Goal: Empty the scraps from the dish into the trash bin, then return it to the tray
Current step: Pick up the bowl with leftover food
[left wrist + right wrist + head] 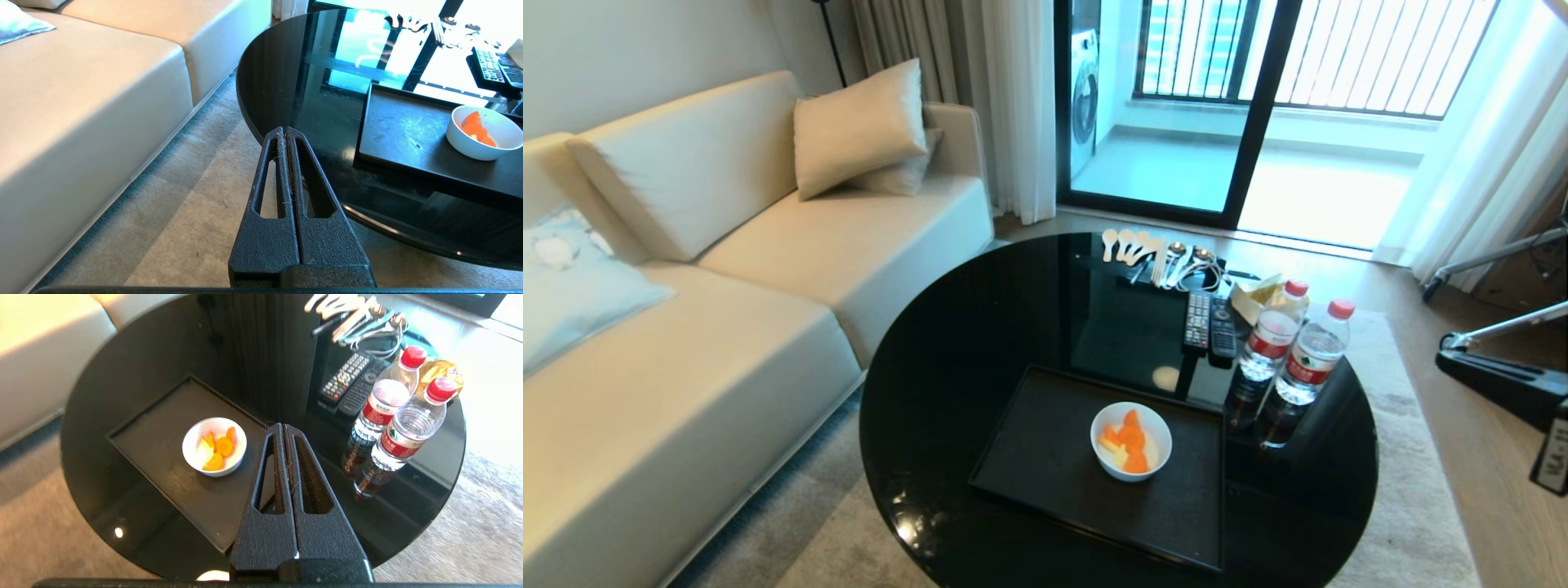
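Room: a lounge is shown, with a cream sofa (727, 269) beside a round glossy black table (947, 367) and a balcony door behind.
Tray: a flat matte black tray (1045, 457) with a low rim is set at the table's near edge.
Bowl: a small white bowl (1131, 441), deep-sided and glazed, is seen near the tray's middle.
Scraps: orange slices and pale pieces (1129, 445) are heaped loosely inside it.
Handling: the bowl is judged light, stiff, breakable and slippery; a pinch over the rim wall is favoured.
Bin: no trash bin is seen.
Right gripper (284, 428): held off the table's right edge, fingers pressed together, nothing gripped.
Left gripper (284, 131): parked low off the table's edge, fingers together, empty.
Clutter: two water bottles (1294, 359), remotes (1209, 322) and spoons (1143, 249) are left toward the far edge.
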### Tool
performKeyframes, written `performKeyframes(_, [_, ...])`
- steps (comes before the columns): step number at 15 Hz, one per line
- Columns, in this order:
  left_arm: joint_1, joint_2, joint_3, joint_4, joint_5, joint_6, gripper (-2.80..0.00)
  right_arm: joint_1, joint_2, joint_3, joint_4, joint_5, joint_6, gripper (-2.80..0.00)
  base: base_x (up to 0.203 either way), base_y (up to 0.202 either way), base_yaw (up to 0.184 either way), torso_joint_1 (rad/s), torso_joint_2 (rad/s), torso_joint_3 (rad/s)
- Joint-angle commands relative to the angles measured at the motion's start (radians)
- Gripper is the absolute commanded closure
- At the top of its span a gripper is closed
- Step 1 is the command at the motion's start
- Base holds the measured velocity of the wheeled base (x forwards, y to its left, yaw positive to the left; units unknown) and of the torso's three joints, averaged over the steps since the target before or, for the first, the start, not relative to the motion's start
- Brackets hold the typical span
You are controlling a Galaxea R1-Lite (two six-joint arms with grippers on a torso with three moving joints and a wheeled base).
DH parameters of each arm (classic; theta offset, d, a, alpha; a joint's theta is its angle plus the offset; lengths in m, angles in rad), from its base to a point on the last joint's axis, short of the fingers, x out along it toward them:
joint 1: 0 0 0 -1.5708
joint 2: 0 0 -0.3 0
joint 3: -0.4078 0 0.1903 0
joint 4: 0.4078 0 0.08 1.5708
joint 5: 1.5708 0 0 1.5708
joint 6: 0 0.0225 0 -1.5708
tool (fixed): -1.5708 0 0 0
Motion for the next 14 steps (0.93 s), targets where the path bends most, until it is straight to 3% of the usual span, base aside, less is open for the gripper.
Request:
performKeyframes(1, [0.000, 0.000, 0.000, 0.000, 0.000, -0.002, 0.00, 0.004, 0.146, -0.038, -0.005, 0.001, -0.037, 0.00, 0.000, 0.000, 0.000, 0.000, 0.00, 0.000])
performKeyframes(3, [0.000, 0.000, 0.000, 0.000, 0.000, -0.001, 0.00, 0.033, 0.219, -0.084, 0.026, 0.006, -0.129, 0.00, 0.000, 0.000, 0.000, 0.000, 0.00, 0.000])
performKeyframes(5, [0.000, 0.000, 0.000, 0.000, 0.000, -0.001, 0.00, 0.099, 0.276, -0.122, 0.092, 0.003, -0.161, 0.00, 0.000, 0.000, 0.000, 0.000, 0.00, 0.000])
performKeyframes(7, [0.000, 0.000, 0.000, 0.000, 0.000, -0.001, 0.00, 0.138, 0.337, -0.138, 0.137, -0.011, -0.166, 0.00, 0.000, 0.000, 0.000, 0.000, 0.00, 0.000])
performKeyframes(10, [0.000, 0.000, 0.000, 0.000, 0.000, -0.001, 0.00, 0.151, 0.416, -0.151, 0.167, -0.099, -0.166, 0.00, 0.000, 0.000, 0.000, 0.000, 0.00, 0.000])
performKeyframes(14, [0.000, 0.000, 0.000, 0.000, 0.000, -0.001, 0.00, 0.167, 0.613, -0.228, 0.167, -0.107, -0.161, 0.00, 0.000, 0.000, 0.000, 0.000, 0.00, 0.000])
